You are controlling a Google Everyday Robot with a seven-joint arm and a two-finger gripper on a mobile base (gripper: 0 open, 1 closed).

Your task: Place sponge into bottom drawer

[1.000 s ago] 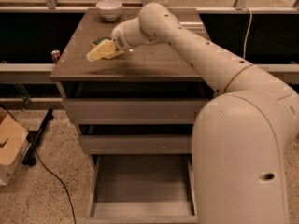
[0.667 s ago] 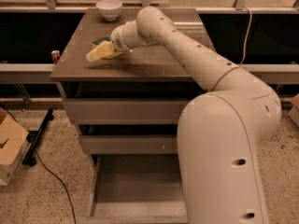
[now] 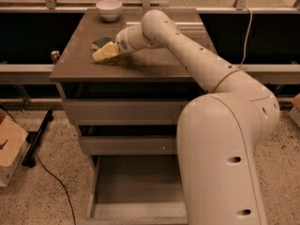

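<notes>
The hand (image 3: 106,53), grip unclear, sits on the bench (image 3: 154,65) just beside the sponge (image 3: 102,42), whose green top was already visible a second ago.

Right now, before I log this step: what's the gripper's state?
Gripper: at the sponge on the cabinet top; open or closed cannot be told.

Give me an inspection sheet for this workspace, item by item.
Surface: brown cabinet top, flat.
Job's things: yellow foam sponge with dark green layer lying on the top; grey bottom drawer pulled open.
Clutter: white bowl at the back edge.
Grippers: end effector low at the sponge, contact unclear.
Cables: black cable on floor; white cable at right.
Surroundings: cardboard box, red can at left.
</notes>
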